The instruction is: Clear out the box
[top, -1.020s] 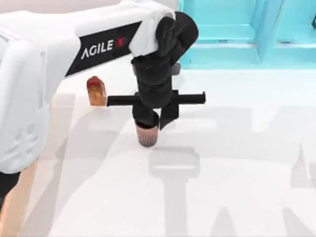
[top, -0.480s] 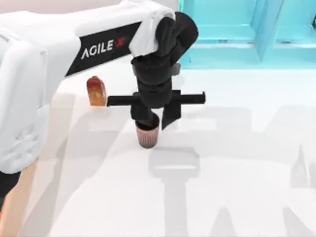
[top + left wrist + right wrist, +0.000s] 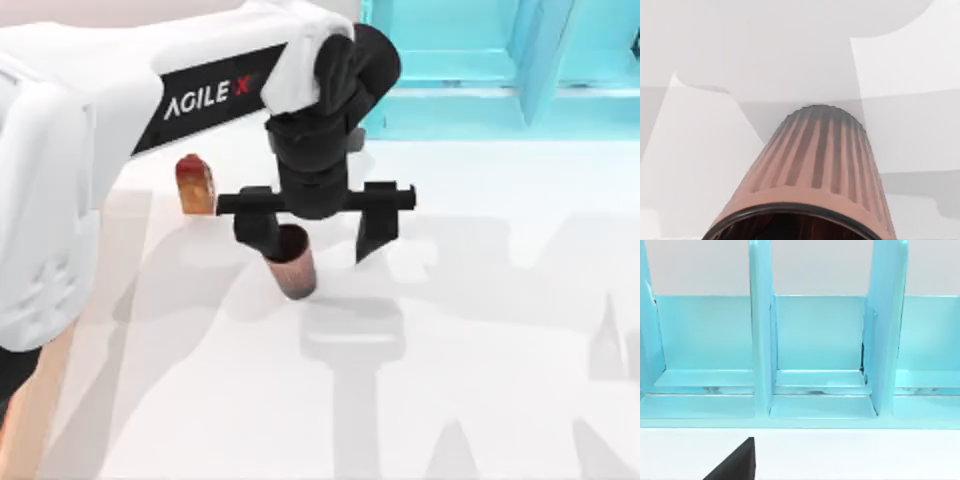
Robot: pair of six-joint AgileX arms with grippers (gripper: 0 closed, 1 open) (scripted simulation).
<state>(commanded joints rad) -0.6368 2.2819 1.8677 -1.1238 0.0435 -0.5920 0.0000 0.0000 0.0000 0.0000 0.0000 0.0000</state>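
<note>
A ribbed reddish-brown cup (image 3: pixel 293 263) stands on the white table (image 3: pixel 480 330), its dark rim up. My left gripper (image 3: pixel 316 236) hangs just above it, open, with the cup nearer the left-hand finger and touching it. Close under the left wrist camera, the cup (image 3: pixel 815 165) shows its ribbed side and black rim. A light-brown strip (image 3: pixel 25 415) runs along the lower left edge under my left arm; I cannot tell whether it is the box. A black part of my right gripper (image 3: pixel 737 465) shows in front of the turquoise frame.
A small red-and-orange bottle-like thing (image 3: pixel 195 185) stands on the table to the left of the cup. The turquoise shelf-like frame (image 3: pixel 480 70) runs along the back right, and its upright dividers (image 3: pixel 760 340) face the right wrist camera.
My left gripper's fingers have spread apart and let go of the cup, which stays on the table. The arm itself has hardly moved.
</note>
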